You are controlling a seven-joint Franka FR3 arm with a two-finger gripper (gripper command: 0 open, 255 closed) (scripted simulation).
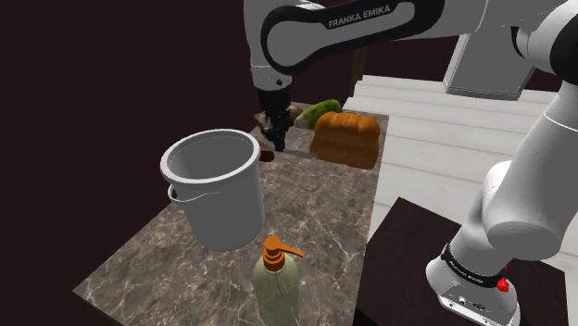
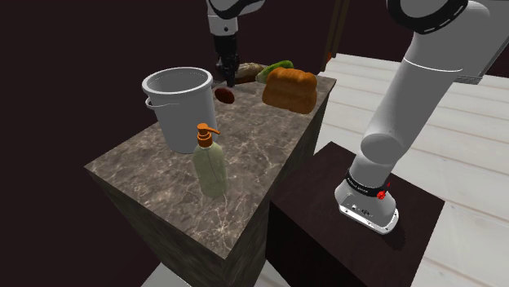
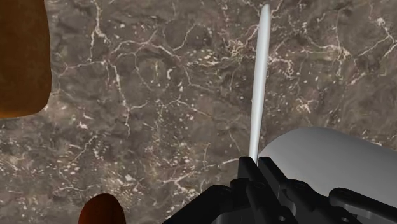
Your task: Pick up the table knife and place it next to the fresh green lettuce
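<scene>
The white arm carries the lettering "FRANKA EMIKA" on its dark forearm band, legible in the shoulder view. A dark ring around the base also bears small writing, but it cannot be read.

The tool is clenched on the table knife. In the wrist view the two black fingers close together on one end of it, and the pale, slim blade runs straight out from them over the brown marbled worktop. Whether the blade tip touches the stone cannot be told.

In the shoulder view the tool hangs at the far end of the worktop, just behind the white bucket and to the left of the orange-brown bread loaf. The green lettuce lies behind the loaf at the far edge, near the tool but apart from it. A small dark red-brown rounded object sits on the stone just below the tool.

A clear soap dispenser with an orange pump stands at the near end, in front of the bucket. The arm's base sits on a dark stand beside the worktop, above a pale plank floor.
</scene>
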